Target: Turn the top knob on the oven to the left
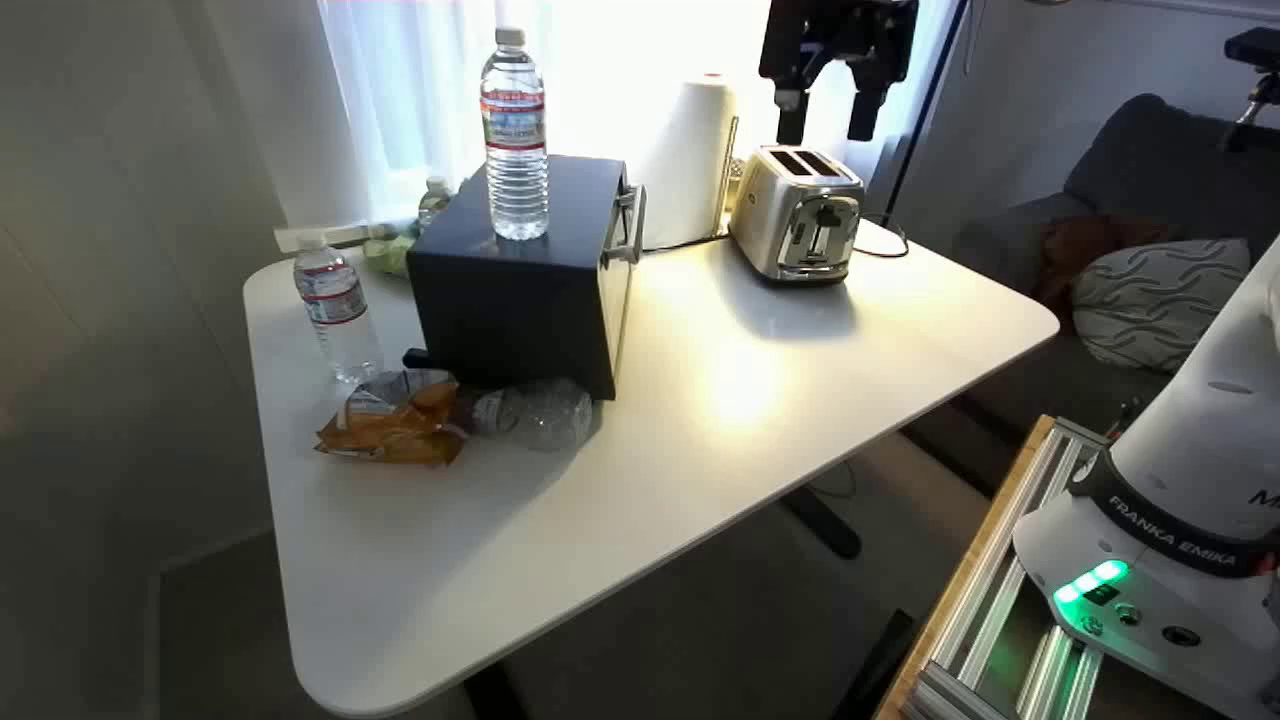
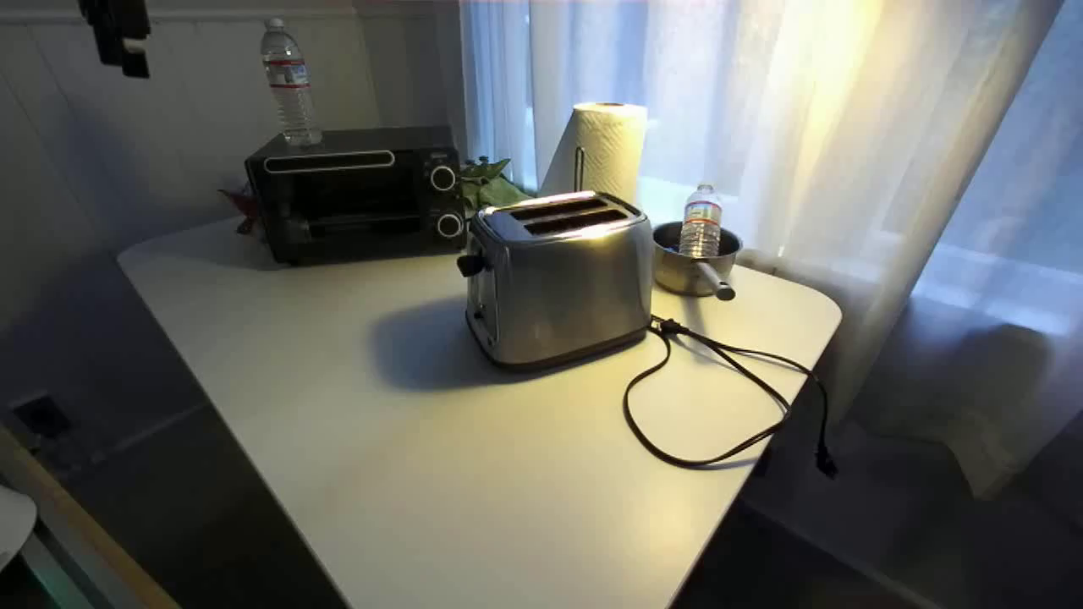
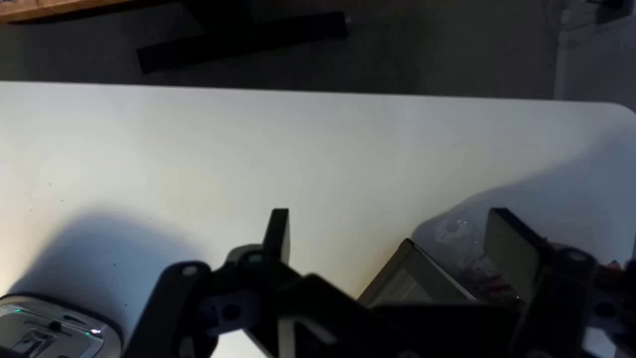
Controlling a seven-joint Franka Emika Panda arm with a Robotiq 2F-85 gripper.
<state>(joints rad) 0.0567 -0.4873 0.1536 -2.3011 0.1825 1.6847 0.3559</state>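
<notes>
Wrist view: the gripper (image 3: 389,226) is released, jaws wide apart, nothing held. In an exterior view the oven (image 2: 355,199) stands far left on the table (image 2: 423,474), its long front running left to right. The top knob (image 2: 442,177), at that front's right end, lies lower than the gripper and to its right, so the reach probably runs down and across.

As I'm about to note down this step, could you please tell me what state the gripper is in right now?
Gripper: open, jaws standing wide apart in the wrist view, holding nothing.
</notes>
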